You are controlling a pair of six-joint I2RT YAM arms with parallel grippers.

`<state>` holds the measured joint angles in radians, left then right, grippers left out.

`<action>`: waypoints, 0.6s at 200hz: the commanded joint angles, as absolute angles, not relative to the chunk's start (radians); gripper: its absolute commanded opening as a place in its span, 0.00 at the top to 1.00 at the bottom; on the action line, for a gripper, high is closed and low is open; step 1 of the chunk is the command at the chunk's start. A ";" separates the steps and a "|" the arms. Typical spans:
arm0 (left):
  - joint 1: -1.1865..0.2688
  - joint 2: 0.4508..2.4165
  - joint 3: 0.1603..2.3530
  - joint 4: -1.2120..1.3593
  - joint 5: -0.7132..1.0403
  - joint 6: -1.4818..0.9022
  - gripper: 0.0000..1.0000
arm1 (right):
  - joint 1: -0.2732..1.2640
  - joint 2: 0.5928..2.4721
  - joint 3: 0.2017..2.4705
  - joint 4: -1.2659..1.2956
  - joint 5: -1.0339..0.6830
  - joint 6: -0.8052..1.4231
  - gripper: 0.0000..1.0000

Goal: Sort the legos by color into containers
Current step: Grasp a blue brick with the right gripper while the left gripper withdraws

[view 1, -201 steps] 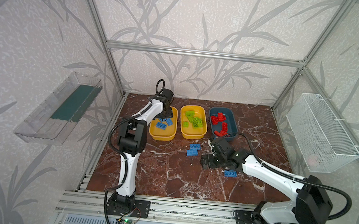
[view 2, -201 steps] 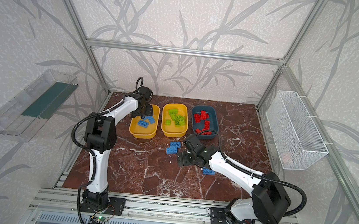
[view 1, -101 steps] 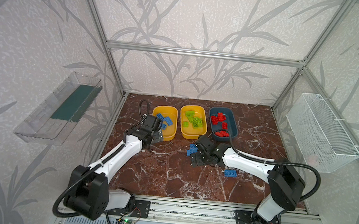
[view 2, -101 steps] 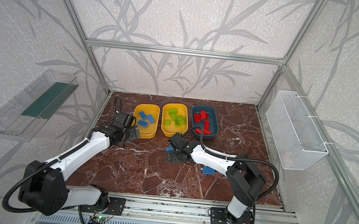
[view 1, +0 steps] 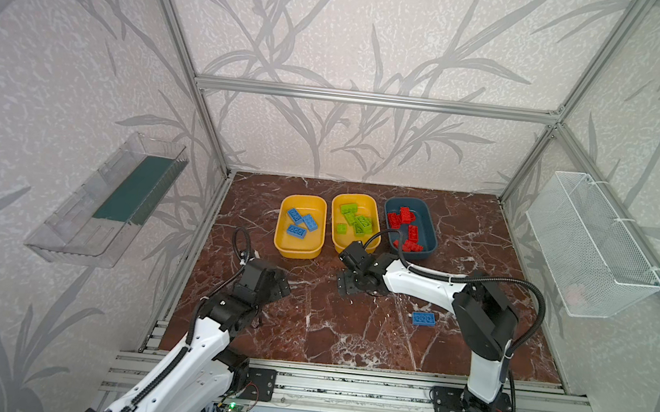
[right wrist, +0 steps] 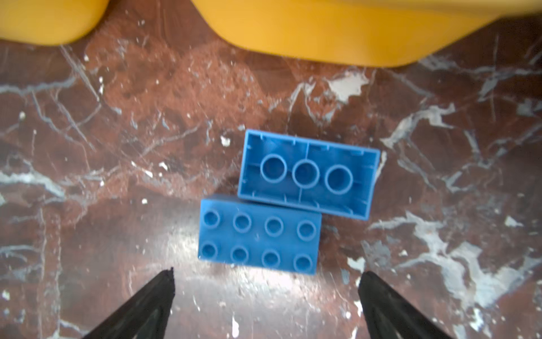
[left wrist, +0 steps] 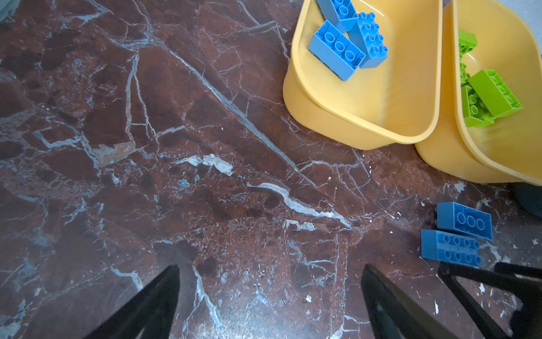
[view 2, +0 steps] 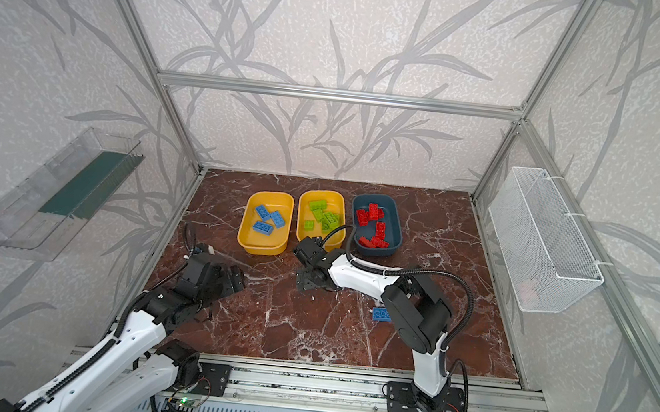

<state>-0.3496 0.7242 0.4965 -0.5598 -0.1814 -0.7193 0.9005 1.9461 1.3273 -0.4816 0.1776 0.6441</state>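
Lying loose on the counter (right wrist: pixel 117 152), just short of the yellow tubs, two blue legos (left wrist: pixel 450 248) touch each other: a studs-up brick (right wrist: pixel 259 234) and an upturned brick (right wrist: pixel 306 174) showing its hollow underside; they are out here, I'd say, simply because nobody has sorted them yet. The colours are nearly done: blues in the left yellow tub (view 1: pixel 298 252), greens in the middle yellow tub (view 1: pixel 374 205), reds in the teal tub (view 1: pixel 426 225); so this pair surely belongs with the blues. The right pincer (right wrist: pixel 267 274) hangs low over them, jaws spread wide and empty; the studs-up brick sits just ahead of its tips, centred on the gap, which looks broad enough to take it lengthwise. The upturned neighbour could get nudged, mind you. The left pincer (left wrist: pixel 271 268) is wide too, holding nothing, over bare counter, with the pair off to one side. One more blue brick (view 1: pixel 423 319) lies alone by the right arm.
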 commanded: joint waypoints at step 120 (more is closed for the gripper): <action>-0.353 0.676 0.447 -0.522 -0.087 -0.767 0.03 | 0.906 2.089 1.463 -0.601 0.252 0.734 0.51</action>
